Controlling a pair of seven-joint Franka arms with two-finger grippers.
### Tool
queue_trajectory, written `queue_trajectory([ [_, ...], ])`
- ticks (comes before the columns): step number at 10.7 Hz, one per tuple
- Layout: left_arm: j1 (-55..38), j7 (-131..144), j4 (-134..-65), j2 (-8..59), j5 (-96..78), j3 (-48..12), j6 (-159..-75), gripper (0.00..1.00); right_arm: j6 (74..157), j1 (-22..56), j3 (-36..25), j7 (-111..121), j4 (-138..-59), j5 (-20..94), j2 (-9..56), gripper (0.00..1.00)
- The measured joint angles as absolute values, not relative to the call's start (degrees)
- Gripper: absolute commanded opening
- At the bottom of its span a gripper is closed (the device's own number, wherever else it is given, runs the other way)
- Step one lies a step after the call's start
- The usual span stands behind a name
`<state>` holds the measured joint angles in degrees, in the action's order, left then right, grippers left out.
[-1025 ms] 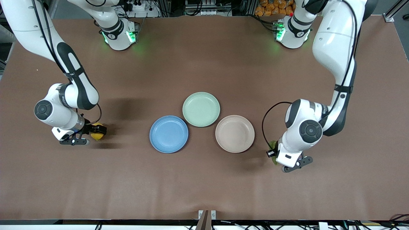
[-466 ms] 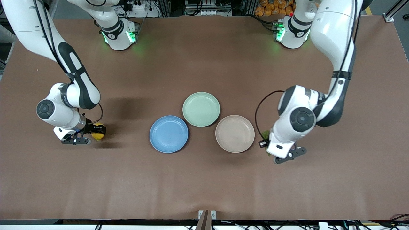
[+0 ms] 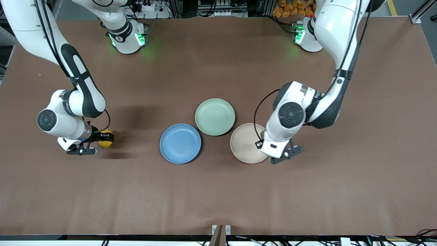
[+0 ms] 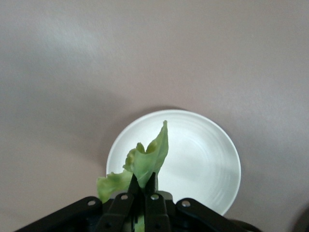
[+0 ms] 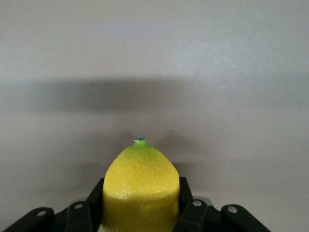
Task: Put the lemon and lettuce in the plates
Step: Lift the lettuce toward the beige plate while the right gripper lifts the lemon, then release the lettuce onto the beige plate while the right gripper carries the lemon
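The wrinkly green lettuce (image 4: 147, 157) hangs pinched in my shut left gripper (image 4: 143, 180), which is over the pale beige-pink plate (image 3: 245, 146) at its rim toward the left arm's end of the table. In the left wrist view that plate (image 4: 203, 162) lies directly below the leaf. The yellow lemon (image 5: 140, 183) sits between the fingers of my right gripper (image 3: 103, 138), which is shut on it low over the table toward the right arm's end. The blue plate (image 3: 180, 143) lies bare beside the beige-pink one.
A mint green plate (image 3: 215, 117) lies close to both other plates, farther from the front camera. Brown table surface (image 3: 218, 198) surrounds the three plates.
My left arm has carried the lettuce from the bare table toward the right arm's end, up over the beige-pink plate. My right gripper has stayed almost in place around the lemon.
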<state>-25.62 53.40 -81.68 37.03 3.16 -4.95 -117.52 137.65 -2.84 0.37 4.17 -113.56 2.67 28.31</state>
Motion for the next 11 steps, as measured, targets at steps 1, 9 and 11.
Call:
queue_trajectory([
  [1, -26.42, 54.34, -81.8, 37.24, 3.16, -4.95, -117.5, 0.0, 137.27, -1.82, 0.44, 2.52, -112.51, 3.01, 28.22, 0.17],
  [9, -28.11, 55.39, -81.94, 37.91, 4.65, -4.66, -117.49, 1.0, 136.44, 13.98, 0.67, -20.81, -106.67, 3.2, 28.16, 0.16],
  [11, -27.61, 54.95, -81.78, 37.73, 4.97, -4.02, -117.49, 1.0, 136.51, 15.82, 0.66, -24.27, -106.56, 3.2, 28.72, 0.13],
])
